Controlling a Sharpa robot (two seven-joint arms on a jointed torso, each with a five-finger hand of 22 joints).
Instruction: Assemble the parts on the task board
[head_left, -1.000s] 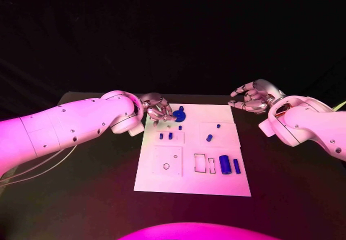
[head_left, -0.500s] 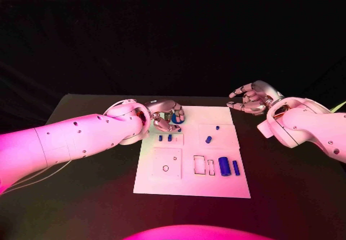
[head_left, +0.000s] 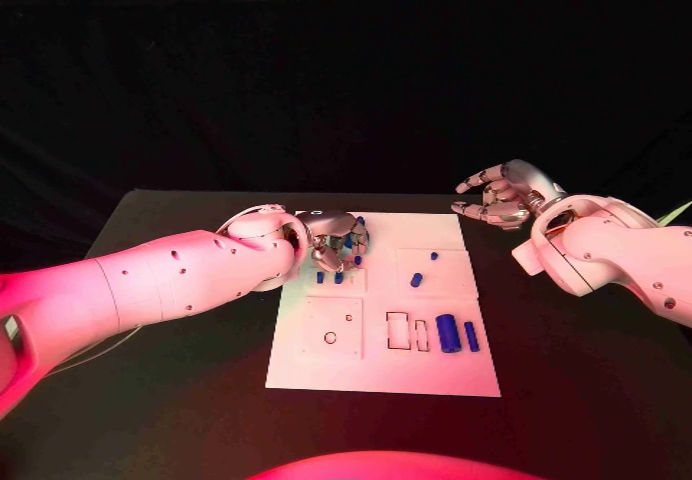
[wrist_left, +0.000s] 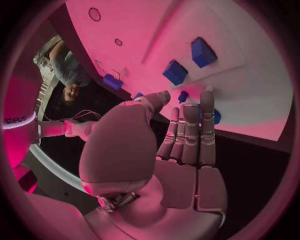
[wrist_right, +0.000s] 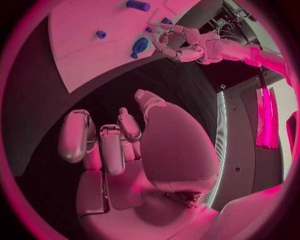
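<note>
Left hand (head_left: 335, 240) lowered over task board (head_left: 433, 375) far end, fingers curled among blue parts (head_left: 449, 330), grasp not discernible, likely for seating one; right hand (head_left: 498, 197) open, empty, parked above tabletop (head_left: 577, 380).

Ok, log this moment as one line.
left hand: over task board far end, grasp unclear | right hand: open, off board

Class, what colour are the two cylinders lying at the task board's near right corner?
Blue; the cylinders show best in the head view.
</note>
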